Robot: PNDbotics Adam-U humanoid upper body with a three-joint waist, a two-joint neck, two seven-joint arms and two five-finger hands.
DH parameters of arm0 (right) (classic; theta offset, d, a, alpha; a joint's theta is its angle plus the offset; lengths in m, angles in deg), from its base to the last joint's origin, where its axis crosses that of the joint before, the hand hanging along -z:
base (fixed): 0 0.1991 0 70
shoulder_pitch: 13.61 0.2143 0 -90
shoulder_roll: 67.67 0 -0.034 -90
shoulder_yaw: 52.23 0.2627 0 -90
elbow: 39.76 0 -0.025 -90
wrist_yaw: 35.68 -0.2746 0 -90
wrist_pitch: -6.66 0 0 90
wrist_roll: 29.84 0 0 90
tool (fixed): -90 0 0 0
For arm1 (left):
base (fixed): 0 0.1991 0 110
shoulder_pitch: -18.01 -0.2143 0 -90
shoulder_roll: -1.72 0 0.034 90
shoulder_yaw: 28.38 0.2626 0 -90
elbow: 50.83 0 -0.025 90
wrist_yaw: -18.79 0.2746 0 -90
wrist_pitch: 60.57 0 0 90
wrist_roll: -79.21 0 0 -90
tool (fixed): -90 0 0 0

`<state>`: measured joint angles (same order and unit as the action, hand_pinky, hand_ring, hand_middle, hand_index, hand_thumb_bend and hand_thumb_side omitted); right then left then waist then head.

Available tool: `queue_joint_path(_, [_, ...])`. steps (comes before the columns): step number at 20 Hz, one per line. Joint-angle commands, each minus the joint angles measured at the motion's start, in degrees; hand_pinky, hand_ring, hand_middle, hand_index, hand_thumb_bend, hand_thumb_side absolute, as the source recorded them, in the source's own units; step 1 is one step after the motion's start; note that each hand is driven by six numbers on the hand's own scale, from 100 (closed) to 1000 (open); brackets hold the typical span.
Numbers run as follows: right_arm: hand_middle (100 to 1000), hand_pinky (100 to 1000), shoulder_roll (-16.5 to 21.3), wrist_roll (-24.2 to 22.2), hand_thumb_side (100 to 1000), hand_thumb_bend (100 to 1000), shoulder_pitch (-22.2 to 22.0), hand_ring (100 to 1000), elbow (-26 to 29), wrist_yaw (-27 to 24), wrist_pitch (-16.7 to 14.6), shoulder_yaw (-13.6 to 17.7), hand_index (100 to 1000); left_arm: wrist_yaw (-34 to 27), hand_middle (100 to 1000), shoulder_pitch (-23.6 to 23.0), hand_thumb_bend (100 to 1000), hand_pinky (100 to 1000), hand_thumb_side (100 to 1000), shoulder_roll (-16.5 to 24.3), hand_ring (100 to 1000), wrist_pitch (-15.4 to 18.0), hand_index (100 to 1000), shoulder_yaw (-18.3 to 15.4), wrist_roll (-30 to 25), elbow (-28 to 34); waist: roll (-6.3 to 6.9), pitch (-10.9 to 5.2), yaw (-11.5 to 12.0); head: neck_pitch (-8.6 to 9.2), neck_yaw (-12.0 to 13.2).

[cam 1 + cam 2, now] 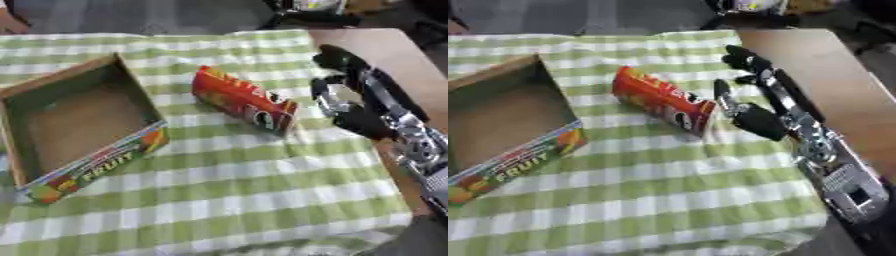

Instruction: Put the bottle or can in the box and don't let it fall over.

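Cloth (245, 200): green-and-white check, nearest the camera; it covers the table from the 6 o'clock edge up past the middle and is rumpled along the near hem. Bare brown tabletop (833, 65) shows at 2 o'clock.

My right hand (346, 102): comes in from 4 o'clock, forearm running up along the cloth's right edge. Fingers relaxed and spread wide, thumb apart from them, holding nothing. Fingertips lean toward the can but I judge them short of contact.

My left hand: not in either view.

Can (245, 101): a tall red tube with yellow markings, lying on its side on the cloth near centre, not upright. Its long axis runs from 10 o'clock (far end) to 4 o'clock (near end), and the darker near end points toward my hand.

Key relation: the can lies at 9 o'clock from my right hand, just beside it; the near end is the closest part. The right hand is the only one placed to take it. I judge I must close around the body across its long axis, then stand it up before lowering it.

Box (83, 172): open cardboard tray with a colourful fruit print on its near wall, at 9 o'clock of the can, apart from it. Nothing inside; bare brown floor showing.

Risk: a tall tube set into a shallow tray may tip if released tilted.
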<state>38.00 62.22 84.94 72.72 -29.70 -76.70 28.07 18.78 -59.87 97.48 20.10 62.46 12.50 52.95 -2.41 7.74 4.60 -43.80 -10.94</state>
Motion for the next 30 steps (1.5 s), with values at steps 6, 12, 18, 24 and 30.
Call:
queue_joint_path(6, [846, 828, 4.02, -1.49, 561, 128, 3.30, 919, -5.50, -0.56, -0.70, -0.84, 972, 0.19, 546, 0.48, 100, 606, 701, 1.81, 634, -0.05, 701, -0.20, -0.28, 0.73, 0.30, -0.79, 0.06, -0.32, -0.04])
queue_joint_path(12, [846, 825, 4.71, -5.94, 575, 109, 4.29, 917, -8.25, -0.36, 0.34, -1.55, 971, 0.21, 547, 0.46, 100, 606, 701, 1.81, 634, -0.08, 701, -0.15, -0.39, 0.74, 0.32, -0.75, 0.13, -0.32, 0.08])
queue_joint_path(18, [846, 824, 4.82, -14.59, 585, 100, 4.90, 914, -6.31, -0.19, 6.77, -0.60, 966, 0.22, 547, 0.34, 100, 606, 701, 1.77, 633, -0.09, 702, -0.19, -0.40, 0.74, 0.31, -0.80, 0.11, -0.32, 0.23])
queue_joint_path(24, [864, 841, 5.10, -16.82, 569, 153, 4.99, 936, -4.35, 1.58, 4.81, 0.04, 980, 0.18, 548, 0.31, 100, 606, 701, 1.70, 633, -0.07, 702, -0.13, -0.46, 0.69, 0.27, -0.76, 0.11, -0.32, 0.29])
queue_joint_path(30, [879, 852, 5.10, -18.30, 614, 186, 5.16, 953, -4.68, 2.36, 4.43, 0.25, 992, 0.18, 548, 0.29, 100, 606, 700, 1.69, 632, -0.07, 702, -0.15, -0.49, 0.70, 0.30, -0.73, 0.13, -0.32, 0.31])
